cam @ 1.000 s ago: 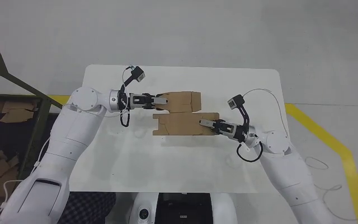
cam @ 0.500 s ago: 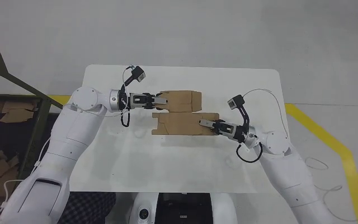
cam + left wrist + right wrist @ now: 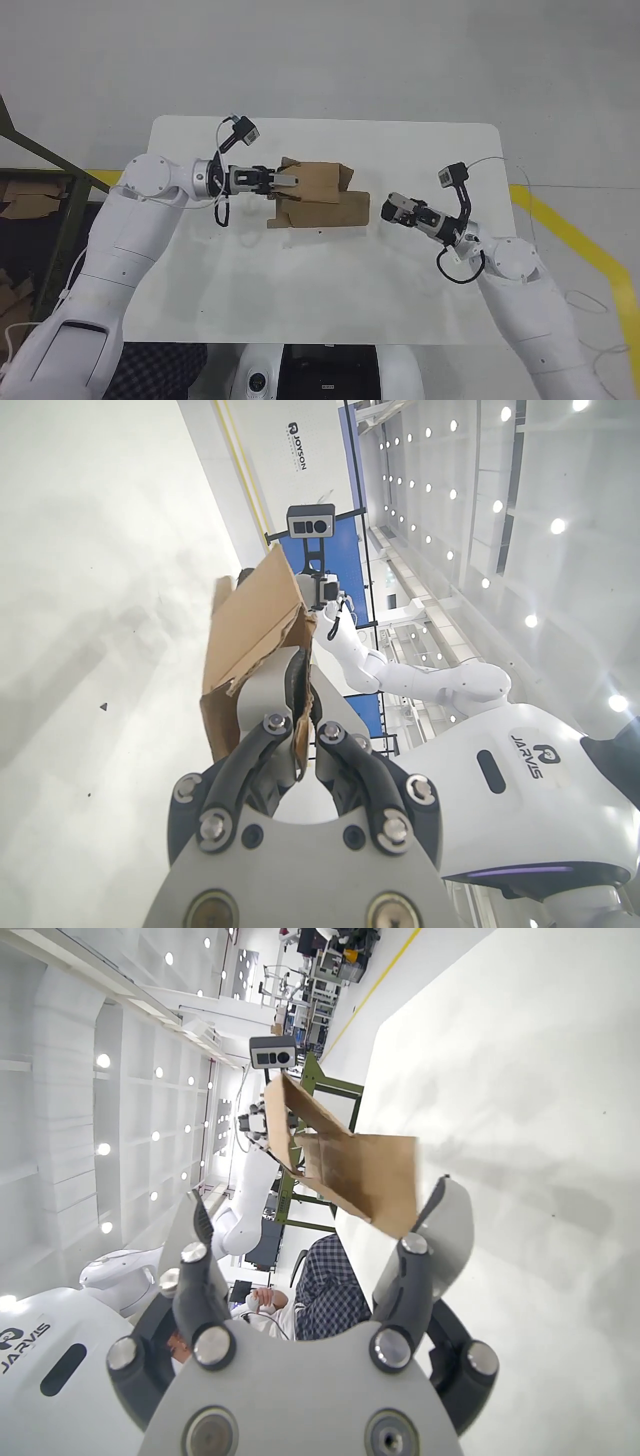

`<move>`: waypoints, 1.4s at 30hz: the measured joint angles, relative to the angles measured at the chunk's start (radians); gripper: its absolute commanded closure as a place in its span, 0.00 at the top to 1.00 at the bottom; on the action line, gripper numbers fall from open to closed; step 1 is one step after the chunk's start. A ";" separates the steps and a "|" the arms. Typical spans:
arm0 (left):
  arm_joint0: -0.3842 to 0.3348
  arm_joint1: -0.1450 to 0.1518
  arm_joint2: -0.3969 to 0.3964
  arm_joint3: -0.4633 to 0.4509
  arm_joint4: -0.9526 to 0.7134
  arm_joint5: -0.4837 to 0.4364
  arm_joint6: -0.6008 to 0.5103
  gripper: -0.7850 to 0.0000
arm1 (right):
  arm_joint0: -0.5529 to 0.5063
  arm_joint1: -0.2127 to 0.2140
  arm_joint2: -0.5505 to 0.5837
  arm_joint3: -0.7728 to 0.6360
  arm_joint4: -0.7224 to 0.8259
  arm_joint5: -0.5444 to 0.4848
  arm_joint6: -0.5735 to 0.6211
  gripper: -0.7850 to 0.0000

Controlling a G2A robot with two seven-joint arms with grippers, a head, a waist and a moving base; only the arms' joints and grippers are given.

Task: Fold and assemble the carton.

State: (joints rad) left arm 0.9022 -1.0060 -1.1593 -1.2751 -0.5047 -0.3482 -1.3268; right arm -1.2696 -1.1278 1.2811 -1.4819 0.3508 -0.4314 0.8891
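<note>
The carton (image 3: 320, 200) (partly opened) is clamped at one end by the left gripper (image 3: 288, 180). The right gripper (image 3: 392, 208) is held open just beside the carton's opposite end.

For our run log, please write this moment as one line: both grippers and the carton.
left gripper: shut on carton edge | right gripper: open, apart from carton | carton: partly opened, not yet assembled

White worktop (image 3: 330, 290), rounded corners, few tiny dark specks. Brown carton (image 3: 325, 205) about dead centre, slightly toward 12 o'clock; resting or lifted, can't tell.
</note>
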 measured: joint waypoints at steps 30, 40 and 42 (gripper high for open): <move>-0.001 -0.015 0.058 -0.005 -0.100 0.008 -0.115 0.00 | 0.173 -0.026 -0.174 0.074 0.180 -0.084 0.284 0.87; -0.007 -0.020 0.070 -0.008 -0.111 0.012 -0.118 0.00 | 0.196 -0.037 -0.216 0.085 0.206 -0.083 0.284 0.73; -0.008 -0.021 0.071 -0.007 -0.114 0.013 -0.119 0.00 | 0.203 -0.040 -0.226 0.091 0.211 -0.082 0.279 0.66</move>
State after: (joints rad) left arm 0.8942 -1.0270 -1.0881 -1.2824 -0.6190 -0.3356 -1.4458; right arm -1.0668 -1.1683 1.0552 -1.3905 0.5613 -0.5138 1.1685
